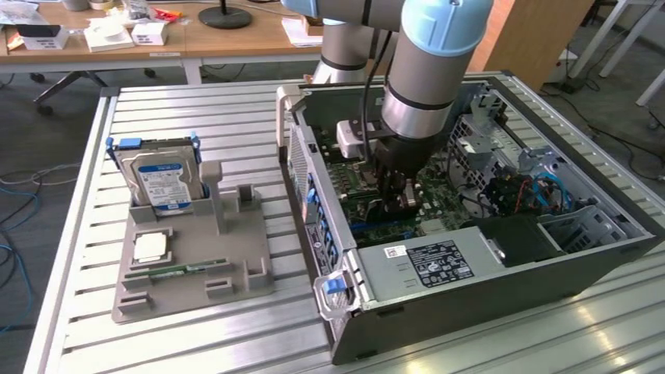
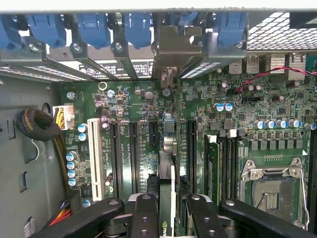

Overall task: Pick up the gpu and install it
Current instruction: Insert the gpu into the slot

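Slatted metal table (image 1: 208, 335) | office desk (image 1: 233, 43) behind | hand (image 2: 171, 202) part-closed, gripping gpu (image 2: 167, 168) inside PC case (image 1: 499, 305)

Slatted table (image 1: 198, 105), grey fixture (image 1: 187, 294), open computer case (image 1: 478, 300)

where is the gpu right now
In the wrist view the gpu stands edge-on over the motherboard slots, held in the tool, its bracket between the blue clips.

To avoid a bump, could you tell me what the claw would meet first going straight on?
Probably the motherboard; the card gripped in the claw would touch it first, though depth is unclear.
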Robot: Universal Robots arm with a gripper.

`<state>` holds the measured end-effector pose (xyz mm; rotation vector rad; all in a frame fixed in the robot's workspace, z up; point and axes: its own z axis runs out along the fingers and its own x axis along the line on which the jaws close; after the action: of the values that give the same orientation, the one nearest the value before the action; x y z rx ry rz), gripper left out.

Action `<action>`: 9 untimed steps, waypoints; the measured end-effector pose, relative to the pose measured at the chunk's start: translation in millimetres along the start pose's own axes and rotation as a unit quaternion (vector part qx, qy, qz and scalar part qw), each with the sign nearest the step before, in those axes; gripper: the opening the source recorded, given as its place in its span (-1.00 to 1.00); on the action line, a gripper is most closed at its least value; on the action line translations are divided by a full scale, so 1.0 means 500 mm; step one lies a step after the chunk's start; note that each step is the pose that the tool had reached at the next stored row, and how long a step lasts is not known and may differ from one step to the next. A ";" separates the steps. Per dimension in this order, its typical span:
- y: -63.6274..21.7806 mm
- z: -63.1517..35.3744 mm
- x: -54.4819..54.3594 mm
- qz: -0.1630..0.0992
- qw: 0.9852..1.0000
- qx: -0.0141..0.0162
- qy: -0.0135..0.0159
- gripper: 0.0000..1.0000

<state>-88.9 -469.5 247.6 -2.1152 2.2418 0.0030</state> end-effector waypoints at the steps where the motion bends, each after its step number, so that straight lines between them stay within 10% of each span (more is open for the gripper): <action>1: 0.000 0.000 0.000 0.000 1.000 0.000 0.000 -0.47; 9: 0.000 0.000 0.000 -0.003 1.000 0.000 0.000 -0.47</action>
<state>-88.9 -469.4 247.6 -2.1217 2.2355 0.0033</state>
